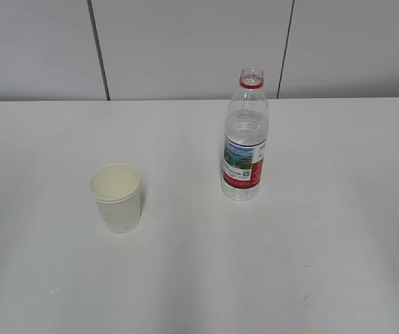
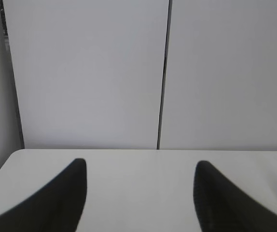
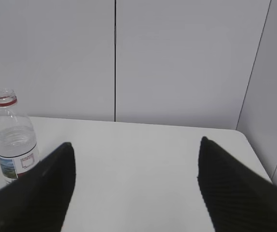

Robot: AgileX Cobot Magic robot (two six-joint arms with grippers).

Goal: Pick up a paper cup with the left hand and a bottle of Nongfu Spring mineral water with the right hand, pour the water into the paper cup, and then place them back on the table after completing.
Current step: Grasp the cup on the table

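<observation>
Uncapped Nongfu Spring bottle point(image 1: 245, 149) right of centre, paper cup point(image 1: 117, 197) lower left. Left gripper point(image 2: 139, 193) and right gripper point(image 3: 134, 183) spread wide, empty. Likely hazards: crushing cup, squeezing water out.

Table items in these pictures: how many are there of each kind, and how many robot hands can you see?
Paper cup: 1
Uncapped water bottle: 1
Robot hands: 2, the left hand and the right hand, both open and holding nothing
Total: 4, with two items standing apart on the white table
</observation>
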